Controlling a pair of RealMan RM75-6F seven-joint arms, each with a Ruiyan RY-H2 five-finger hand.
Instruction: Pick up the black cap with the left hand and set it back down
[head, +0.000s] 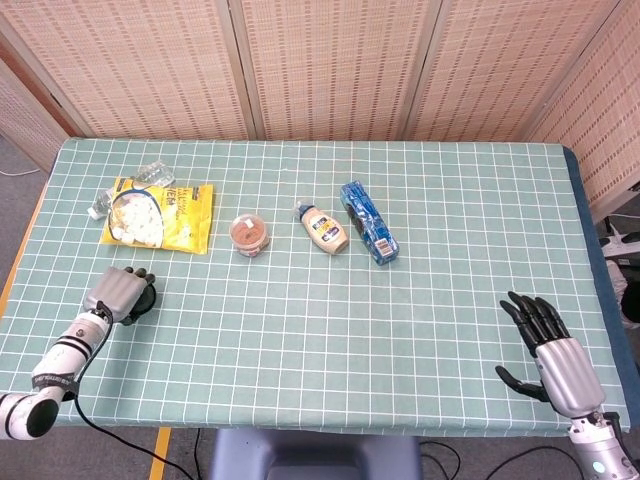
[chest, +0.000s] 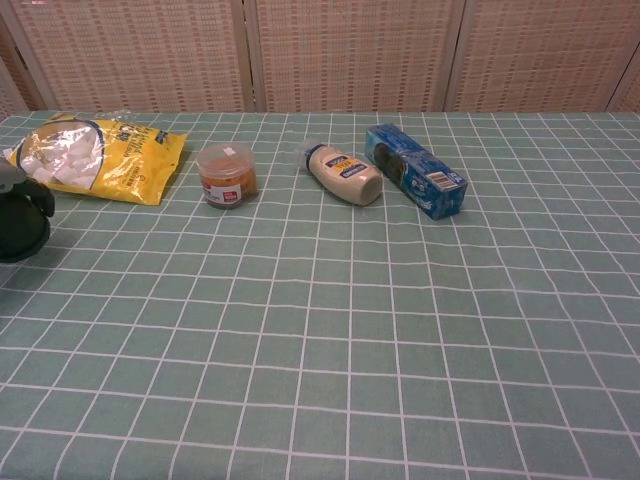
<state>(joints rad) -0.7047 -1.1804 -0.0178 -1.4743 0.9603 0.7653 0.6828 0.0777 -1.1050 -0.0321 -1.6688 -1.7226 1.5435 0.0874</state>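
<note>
The black cap (head: 148, 298) is held low over the green checked table (head: 330, 320) near the front left edge, mostly hidden under my left hand (head: 120, 294). The hand lies over the cap's top with its fingers curled around it. In the chest view the cap (chest: 20, 232) shows at the far left edge, held in my moving hand, with dark fingers (chest: 36, 197) over its top. My right hand (head: 548, 345) hovers at the table's front right corner, fingers spread and holding nothing.
A yellow snack bag (head: 160, 213) lies behind the left hand, with clear plastic (head: 150, 175) at its far side. To its right stand a small orange jar (head: 250, 234), a lying cream bottle (head: 322, 229) and a blue packet (head: 368, 222).
</note>
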